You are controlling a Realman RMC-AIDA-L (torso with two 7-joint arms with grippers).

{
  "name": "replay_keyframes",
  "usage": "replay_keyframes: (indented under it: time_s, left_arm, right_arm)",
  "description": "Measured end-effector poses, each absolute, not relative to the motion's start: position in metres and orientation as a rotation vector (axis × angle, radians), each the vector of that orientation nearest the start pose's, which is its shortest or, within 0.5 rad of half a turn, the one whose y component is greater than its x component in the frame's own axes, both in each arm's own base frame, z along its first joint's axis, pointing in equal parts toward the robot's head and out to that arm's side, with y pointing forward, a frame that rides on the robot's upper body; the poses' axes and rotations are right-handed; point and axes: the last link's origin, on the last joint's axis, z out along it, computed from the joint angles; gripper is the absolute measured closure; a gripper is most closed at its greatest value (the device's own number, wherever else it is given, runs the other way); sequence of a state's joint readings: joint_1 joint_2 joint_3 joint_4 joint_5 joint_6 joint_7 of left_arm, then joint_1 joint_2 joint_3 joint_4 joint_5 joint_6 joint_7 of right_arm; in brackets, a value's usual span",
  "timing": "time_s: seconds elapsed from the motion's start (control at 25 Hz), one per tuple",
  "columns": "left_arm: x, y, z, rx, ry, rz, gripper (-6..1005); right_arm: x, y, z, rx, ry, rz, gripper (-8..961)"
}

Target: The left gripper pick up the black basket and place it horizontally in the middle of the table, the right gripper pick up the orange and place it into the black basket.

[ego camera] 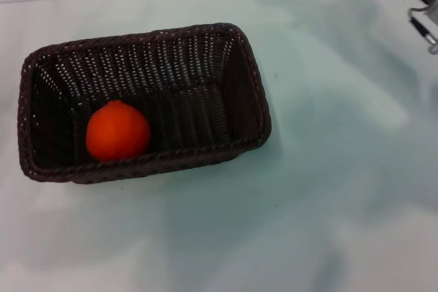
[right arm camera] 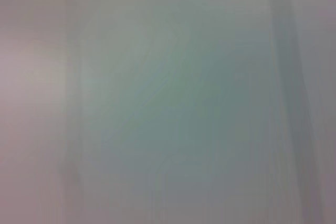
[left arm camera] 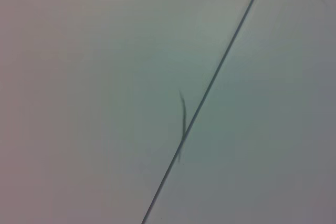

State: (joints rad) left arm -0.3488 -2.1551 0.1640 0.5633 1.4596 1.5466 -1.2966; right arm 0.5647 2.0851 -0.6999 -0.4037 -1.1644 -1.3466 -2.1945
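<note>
Head view alone — orange [ego camera: 118,130] inside black basket [ego camera: 243,80]; right gripper [ego camera: 421,6] far corner, jaws' state unclear.

- The right tool [ego camera: 421,11] is sitting at about two o'clock in the head view, at the far right edge of the counter [ego camera: 328,189], only partly showing.
- Its silver-grey and black parts are showing; finger state is unreadable.
- The left arm is appearing nowhere.

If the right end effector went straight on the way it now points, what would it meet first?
Hard to settle: only part of the right end effector shows at the head view's far right corner, well clear of the black basket holding the orange. Its wrist view shows only a plain pale surface.
</note>
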Motion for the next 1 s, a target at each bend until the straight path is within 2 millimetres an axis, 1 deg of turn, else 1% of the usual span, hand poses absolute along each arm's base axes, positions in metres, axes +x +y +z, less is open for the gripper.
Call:
replay_keyframes:
  time_s: [0.16, 0.32, 0.52, 0.64, 0.72, 1.0]
  left_arm:
    - [-0.333, 0.292, 0.084, -1.582, -0.741, -1.301, 296]
    - [-0.332, 0.289, 0.080, -1.557, -0.676, -1.293, 296]
    - [-0.329, 0.284, 0.073, -1.518, -0.539, -1.234, 297]
    - [-0.328, 0.279, 0.065, -1.469, -0.425, -1.155, 299]
    - [-0.327, 0.278, 0.060, -1.451, -0.380, -1.112, 299]
    - [-0.325, 0.280, 0.055, -1.447, -0.364, -1.092, 299]
  right_arm:
    - [0.271, 0.373, 0.048, -0.439, -1.695, -1.223, 159]
    - [0.286, 0.367, 0.056, -0.458, -1.590, -1.346, 158]
    - [0.292, 0.366, 0.061, -0.472, -1.549, -1.393, 158]
    - [0.293, 0.367, 0.062, -0.475, -1.547, -1.409, 158]
    - [0.293, 0.368, 0.062, -0.481, -1.548, -1.413, 158]
    - [0.293, 0.371, 0.062, -0.495, -1.548, -1.415, 159]
